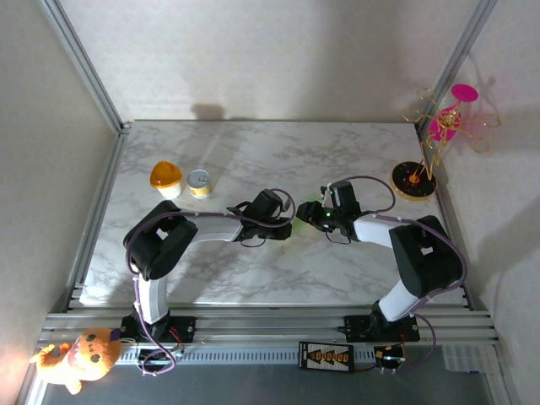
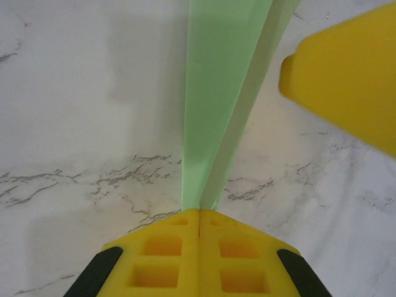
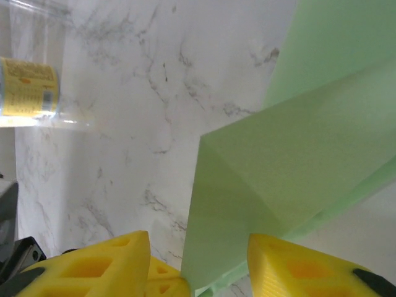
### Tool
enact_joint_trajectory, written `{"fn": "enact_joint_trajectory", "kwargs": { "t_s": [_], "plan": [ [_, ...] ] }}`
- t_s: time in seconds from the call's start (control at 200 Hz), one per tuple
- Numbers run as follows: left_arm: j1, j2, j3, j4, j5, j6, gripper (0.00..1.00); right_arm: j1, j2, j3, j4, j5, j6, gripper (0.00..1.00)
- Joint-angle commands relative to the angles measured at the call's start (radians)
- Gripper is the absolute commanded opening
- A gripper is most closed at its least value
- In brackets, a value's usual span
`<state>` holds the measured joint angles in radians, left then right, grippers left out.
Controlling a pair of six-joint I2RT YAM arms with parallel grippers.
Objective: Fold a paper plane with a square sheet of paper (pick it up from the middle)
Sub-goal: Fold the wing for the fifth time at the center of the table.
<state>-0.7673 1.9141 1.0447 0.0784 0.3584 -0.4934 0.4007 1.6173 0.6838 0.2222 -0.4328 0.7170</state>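
The pale green sheet of paper (image 1: pixel 305 211) is folded into a long narrow shape with a centre crease and hangs just above the marble at mid-table. My left gripper (image 2: pixel 199 215) is shut on its near end, and the paper (image 2: pixel 218 93) runs straight away from the closed fingertips. From the opposite side my right gripper (image 3: pixel 198 266) stands open, with a folded flap of the paper (image 3: pixel 297 154) lying between its yellow fingers (image 3: pixel 303 266). One of those right fingers (image 2: pixel 346 74) shows beside the strip in the left wrist view. In the top view the grippers nearly meet (image 1: pixel 297 218).
An orange-lidded cup (image 1: pixel 166 179) and a small yellow tin (image 1: pixel 199 182) stand at the back left; the tin (image 3: pixel 28 86) also shows in the right wrist view. A pink-and-gold ornament stand (image 1: pixel 415 180) sits at the back right. An orange plush toy (image 1: pixel 80 356) lies off the table's front left.
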Motion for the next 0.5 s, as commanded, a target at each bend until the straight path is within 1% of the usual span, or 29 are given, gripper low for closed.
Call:
{"fn": "enact_joint_trajectory", "kwargs": {
  "t_s": [0.0,0.165,0.496],
  "plan": [
    [-0.007,0.027,0.006,0.001,0.024,-0.002,0.00,0.011,0.034,0.033,0.034,-0.043,-0.018,0.45],
    [-0.007,0.037,0.011,-0.006,0.030,-0.002,0.00,0.014,0.051,0.041,0.051,-0.062,-0.012,0.44],
    [-0.006,0.051,0.020,-0.020,0.034,-0.001,0.00,0.014,0.061,0.046,0.052,-0.055,-0.016,0.43]
  ]
}}
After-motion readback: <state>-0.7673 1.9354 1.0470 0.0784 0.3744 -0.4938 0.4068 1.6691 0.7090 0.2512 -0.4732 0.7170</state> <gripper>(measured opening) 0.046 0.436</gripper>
